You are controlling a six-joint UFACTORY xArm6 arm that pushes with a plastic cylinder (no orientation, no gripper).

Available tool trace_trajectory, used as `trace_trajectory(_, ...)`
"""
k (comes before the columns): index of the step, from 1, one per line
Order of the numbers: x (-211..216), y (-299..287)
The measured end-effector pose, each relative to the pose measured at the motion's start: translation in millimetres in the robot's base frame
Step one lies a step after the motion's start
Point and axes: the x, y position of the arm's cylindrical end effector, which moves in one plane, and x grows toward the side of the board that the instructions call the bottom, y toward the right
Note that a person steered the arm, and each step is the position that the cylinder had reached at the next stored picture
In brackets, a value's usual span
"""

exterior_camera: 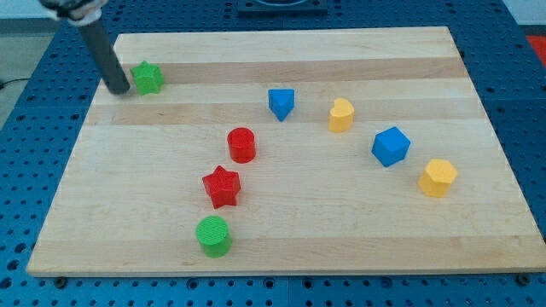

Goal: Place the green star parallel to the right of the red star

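The green star (148, 78) lies near the view's top left of the wooden board (281, 247). My tip (120, 89) rests on the board just left of the green star, close to it or touching it. The red star (222, 186) lies lower, left of the board's middle, far below and to the right of the green star.
A red cylinder (241, 144) sits just above the red star and a green cylinder (213, 235) just below it. A blue block (281, 103), a yellow block (341, 114), a blue cube (391, 146) and a yellow block (438, 177) run across the right half.
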Motion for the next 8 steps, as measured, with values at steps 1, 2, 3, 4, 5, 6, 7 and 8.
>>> trace_trajectory(1,-17.2,4.7)
trace_trajectory(2,-9.0,10.4)
trace_trajectory(3,14.3,20.5)
trace_trajectory(4,21.7,60.8)
trace_trajectory(5,19.3,75.4)
trace_trajectory(6,15.5,77.1)
trace_trajectory(7,13.6,78.2)
trace_trajectory(8,4.0,78.2)
